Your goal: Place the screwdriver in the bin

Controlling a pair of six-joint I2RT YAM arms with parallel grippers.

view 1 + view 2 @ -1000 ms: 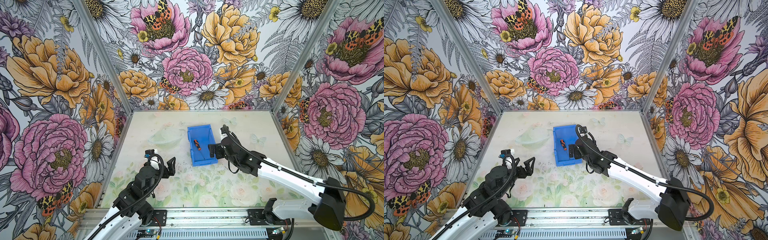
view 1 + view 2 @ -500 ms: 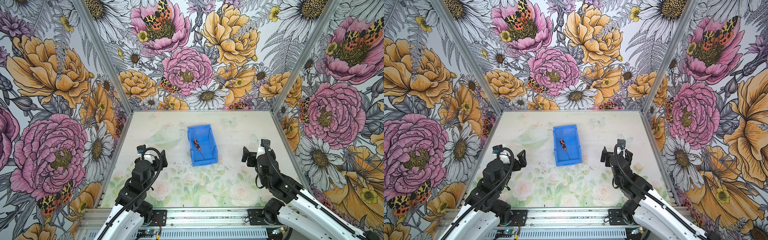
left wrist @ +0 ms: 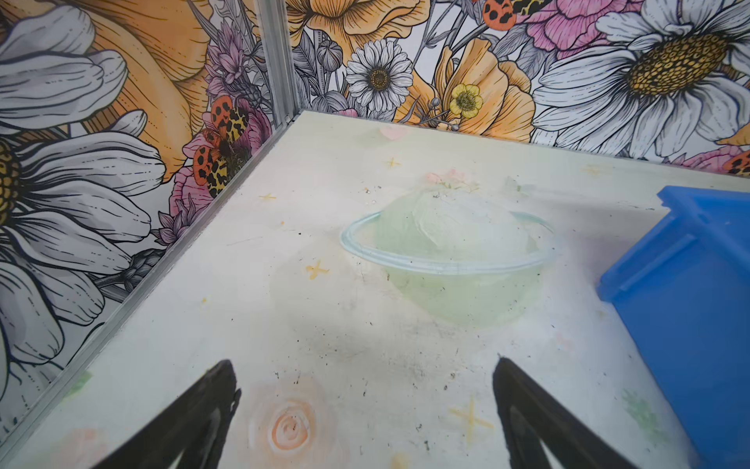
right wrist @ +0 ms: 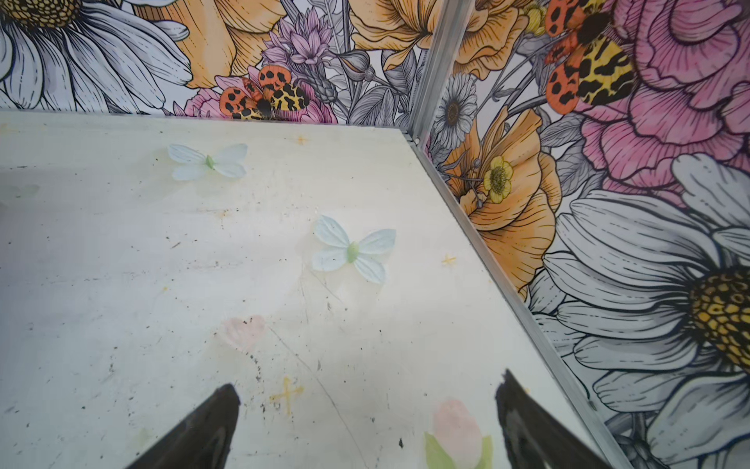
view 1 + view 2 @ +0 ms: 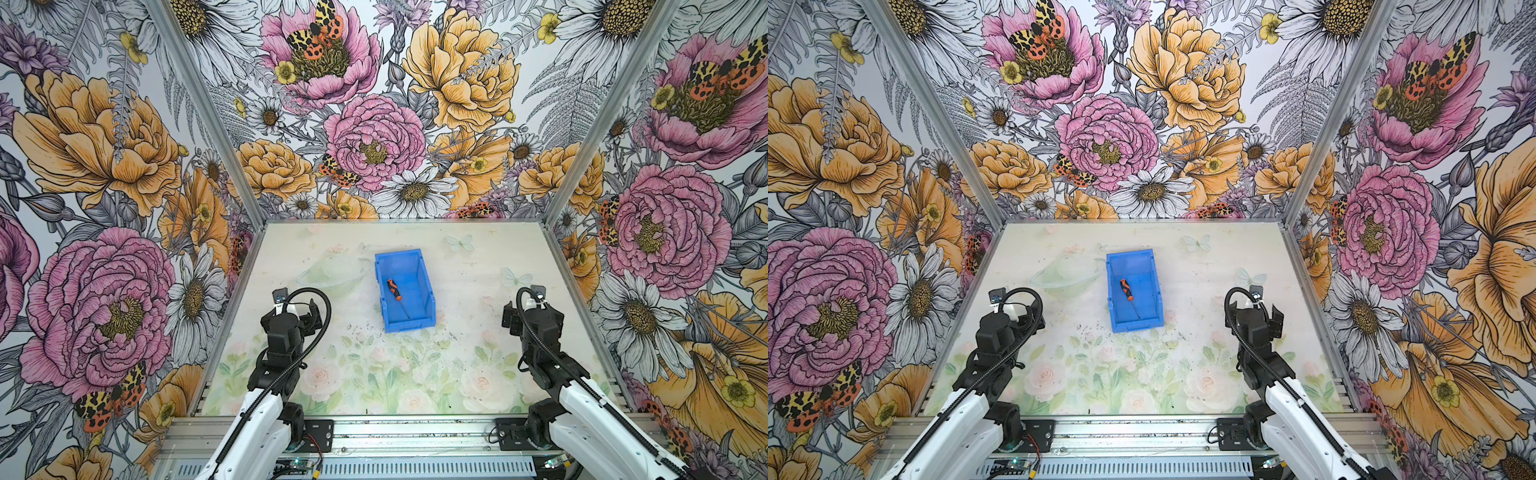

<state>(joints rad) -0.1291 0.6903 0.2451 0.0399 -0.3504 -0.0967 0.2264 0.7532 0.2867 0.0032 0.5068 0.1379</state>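
The blue bin (image 5: 427, 286) stands mid-table in both top views, its low end toward the front. Inside it the screwdriver (image 5: 395, 289) lies flat on the floor, orange-and-black handle toward the back, shaft toward the low end; it shows again in a top view (image 5: 1126, 290) within the bin (image 5: 1156, 291). My left gripper (image 5: 306, 316) hangs open at the front left, well apart from the bin. The left wrist view shows its jaws (image 3: 364, 363) wide over bare table, with the bin's outer wall (image 3: 690, 292) off to one side. My right gripper (image 5: 530, 311) is open at the front right, empty (image 4: 367, 381).
Flowered walls with metal corner posts (image 5: 552, 216) close in the table on three sides. A metal rail (image 5: 395, 432) runs along the front, carrying both arm bases. The table top bears only printed flowers, butterflies and a ringed planet (image 3: 446, 247).
My right arm has drawn back from beside the bin to the front right, gripper open all the while. The left arm has pulled back and turned forward. The screwdriver lies unmoved in the bin.
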